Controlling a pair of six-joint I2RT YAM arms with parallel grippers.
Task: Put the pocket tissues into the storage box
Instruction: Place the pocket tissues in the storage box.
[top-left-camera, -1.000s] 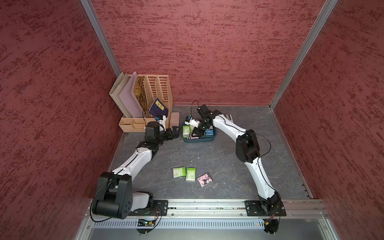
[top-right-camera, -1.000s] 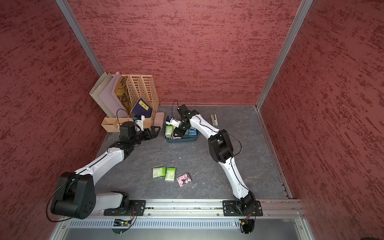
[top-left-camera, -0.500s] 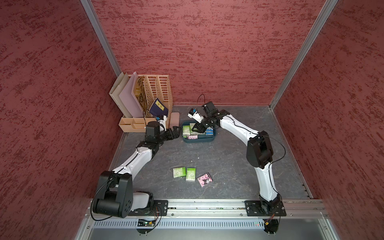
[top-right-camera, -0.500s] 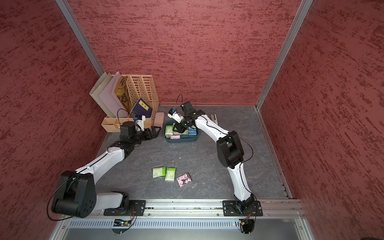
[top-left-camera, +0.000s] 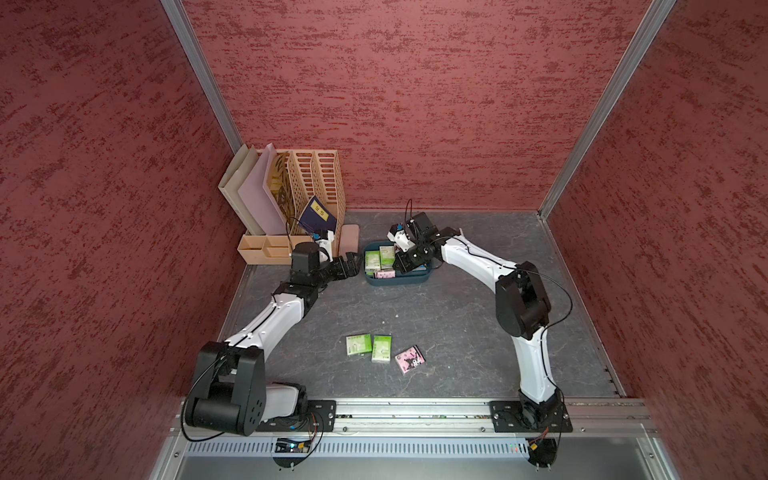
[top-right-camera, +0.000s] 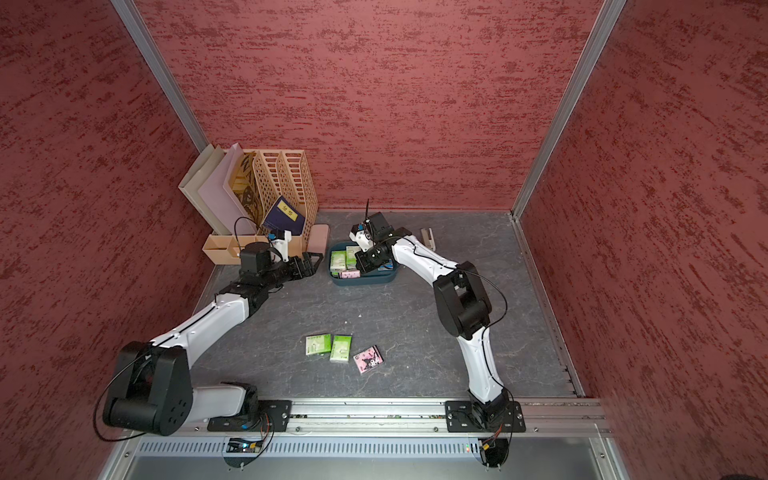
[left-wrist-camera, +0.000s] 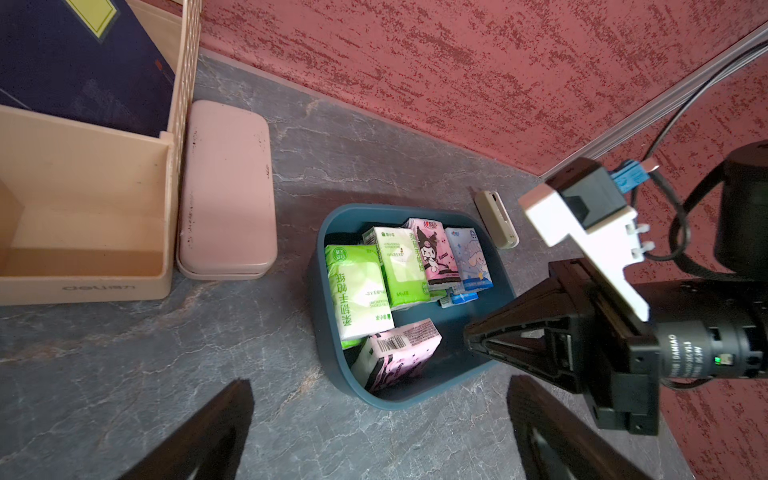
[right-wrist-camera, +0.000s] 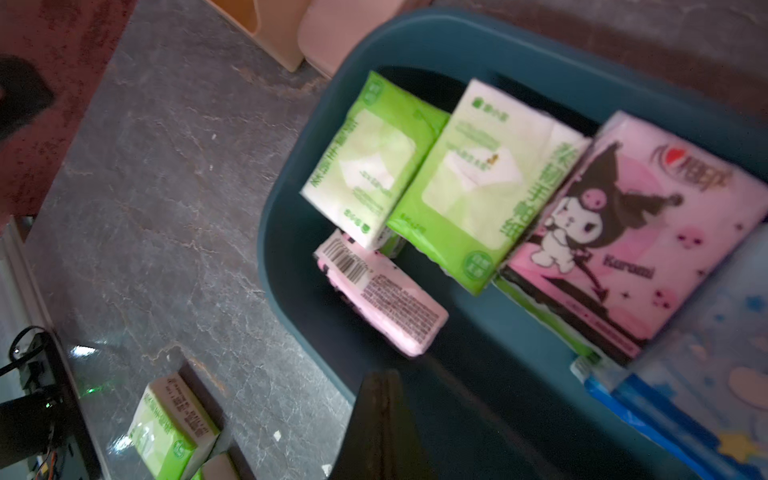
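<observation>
While the right arm rises from its base on the front rail, folds at the elbow and stretches its white forearm toward the back wall, the right hand (top-left-camera: 406, 262) hangs over the storage box (top-left-camera: 395, 283), fingers pressed together into one black wedge that pinches nothing. The left wrist view shows this wedge pointing across the box interior toward a pink barcode packet (left-wrist-camera: 397, 351), which leans on edge against the front wall. The left arm rises higher and bends more sharply, its forearm running from the front left corner toward the back. Its wrist is turned to the right, so that the left hand (top-left-camera: 352, 262) sits just beside the box's left wall, well above the surface (top-left-camera: 436, 332), fingers spread wide and empty. The pocket tissues (left-wrist-camera: 401, 266) are divided between two places. Inside the box a row rests side by side: two green packets (left-wrist-camera: 359, 291), a pink cartoon packet (left-wrist-camera: 432, 253) and a light blue packet (left-wrist-camera: 469, 257), with further packets partly hidden beneath. Three more lie flat on the open surface near the front, well apart from the box and from both hands: a green pair (top-left-camera: 358, 344) set close together, and a pink packet (top-left-camera: 409, 360) just beside them. A pink case (left-wrist-camera: 226, 191) and a beige file organiser (top-left-camera: 318, 187) stand to the box's left, and a small beige stapler-like object (left-wrist-camera: 496, 224) lies behind it.
</observation>
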